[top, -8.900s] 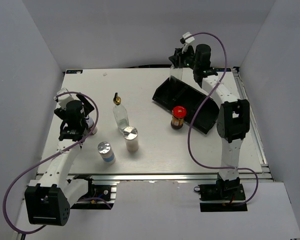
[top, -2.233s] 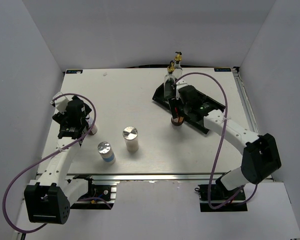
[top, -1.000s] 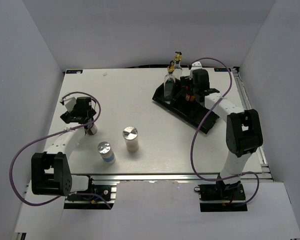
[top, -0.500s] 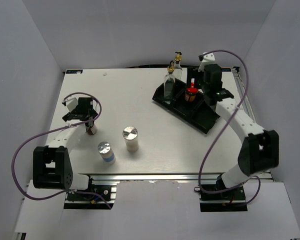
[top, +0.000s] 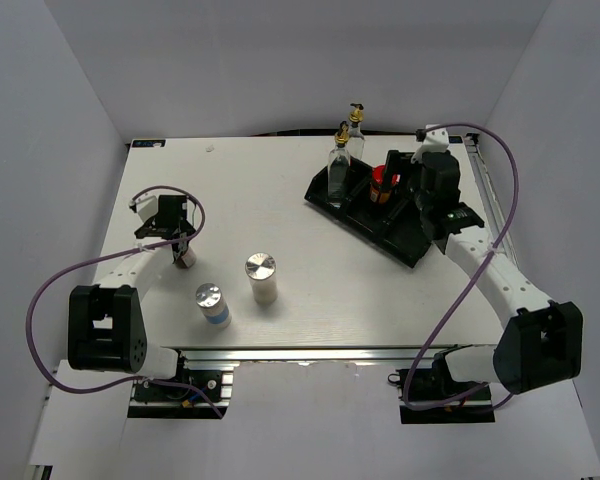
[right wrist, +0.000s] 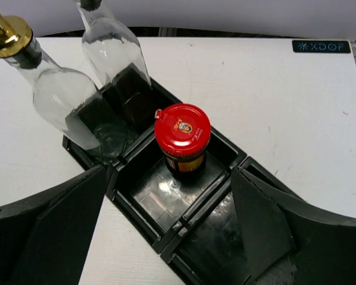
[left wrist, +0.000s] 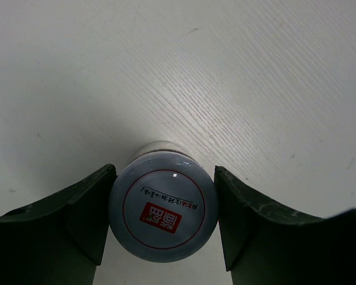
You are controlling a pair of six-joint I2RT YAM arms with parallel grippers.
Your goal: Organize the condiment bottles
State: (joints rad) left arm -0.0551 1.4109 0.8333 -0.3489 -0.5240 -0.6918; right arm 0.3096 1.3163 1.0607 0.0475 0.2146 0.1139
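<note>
Top: left gripper on small white-lidded jar, table's left edge. Silver-capped shakers near front edge.
Left wrist: fingers pinching that jar.
Right wrist: right gripper spread wide. Red-lidded jar upright in tray compartment, glass bottles alongside.

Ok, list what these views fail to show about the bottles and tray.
- Left wrist: the white-lidded jar shows only its lid; its body is hidden underneath.
- Right wrist: the rear glass bottle loses its neck at the top edge.
- Right wrist: the tray runs off the bottom edge.
- Top view: the front silver-capped shaker has a label too small to read.
</note>
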